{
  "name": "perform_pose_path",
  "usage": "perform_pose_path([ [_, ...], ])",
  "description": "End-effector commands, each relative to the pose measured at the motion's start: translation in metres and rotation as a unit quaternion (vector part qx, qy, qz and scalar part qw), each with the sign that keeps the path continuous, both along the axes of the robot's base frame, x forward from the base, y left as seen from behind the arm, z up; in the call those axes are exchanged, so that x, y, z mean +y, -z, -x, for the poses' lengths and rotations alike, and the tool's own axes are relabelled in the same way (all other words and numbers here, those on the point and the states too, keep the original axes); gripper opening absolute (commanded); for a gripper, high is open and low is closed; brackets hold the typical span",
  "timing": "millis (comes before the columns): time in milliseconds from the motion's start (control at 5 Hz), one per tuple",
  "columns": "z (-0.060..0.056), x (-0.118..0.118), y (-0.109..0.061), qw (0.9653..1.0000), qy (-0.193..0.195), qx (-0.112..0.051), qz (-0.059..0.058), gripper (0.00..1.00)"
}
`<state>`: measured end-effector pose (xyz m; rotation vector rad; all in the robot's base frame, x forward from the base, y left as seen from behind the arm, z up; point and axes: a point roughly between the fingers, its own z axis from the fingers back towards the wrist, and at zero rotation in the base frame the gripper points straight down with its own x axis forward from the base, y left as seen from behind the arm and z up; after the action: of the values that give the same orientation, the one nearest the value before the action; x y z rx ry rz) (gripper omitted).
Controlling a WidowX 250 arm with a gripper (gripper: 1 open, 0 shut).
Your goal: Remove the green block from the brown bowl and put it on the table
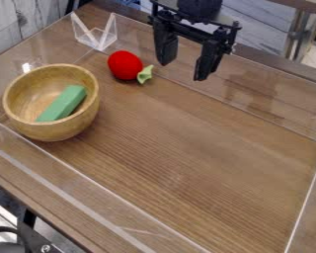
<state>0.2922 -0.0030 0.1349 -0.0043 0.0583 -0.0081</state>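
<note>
The green block (64, 103) lies slanted inside the brown bowl (29, 125), which sits on the table (200, 158) at the left. My gripper (184, 59) hangs above the back of the table, well to the right of the bowl and just right of a red round toy. Its two dark fingers (164, 44) stand apart with nothing between them, so it is open.
A red round toy with a small green leaf (123, 65) lies between bowl and gripper. A clear plastic stand (95, 33) is at the back left. A clear plastic rim (68, 193) runs along the table's edges.
</note>
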Motion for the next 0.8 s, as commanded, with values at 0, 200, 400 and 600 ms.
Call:
perform_pose_path([
  [0,0.006,0.004,0.01,0.9999,-0.003,0.014,0.0,1.0],
  [200,0.025,0.037,0.014,0.9997,-0.023,0.011,-0.005,1.0],
  [400,0.042,0.08,0.015,0.9992,-0.039,-0.004,-0.011,1.0],
  [600,0.058,0.12,0.018,0.9979,-0.058,-0.019,-0.02,1.0],
])
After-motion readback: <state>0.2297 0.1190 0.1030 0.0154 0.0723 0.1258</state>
